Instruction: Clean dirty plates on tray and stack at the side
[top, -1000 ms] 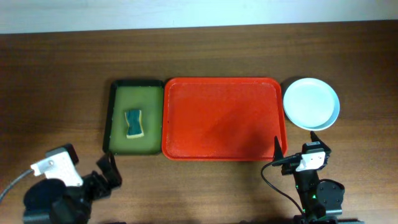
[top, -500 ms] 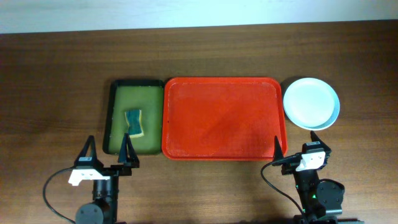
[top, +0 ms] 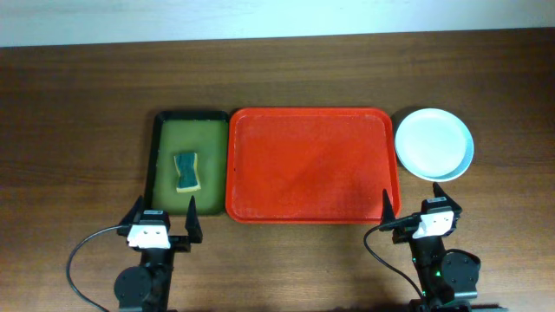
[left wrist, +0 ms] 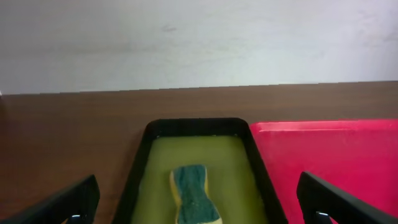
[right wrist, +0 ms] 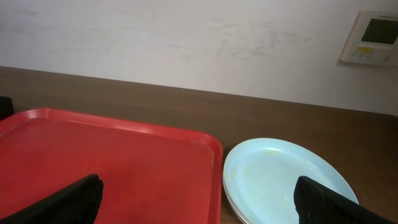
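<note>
Right tool [top: 412,198], jaws apart, near plates [top: 434,144].

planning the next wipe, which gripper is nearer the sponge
Left. The left gripper sits just short of the sponge; the right gripper is clear across the red tray.

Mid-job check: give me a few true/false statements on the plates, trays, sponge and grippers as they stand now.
The red tray holds no plates. True.
The plates sit stacked on the table, right of the red tray. True.
The sponge lies on the red tray. False: it lies in the dark green tray.
The right gripper holds a plate. False: it is open and empty.
The left gripper is open. True.
</note>
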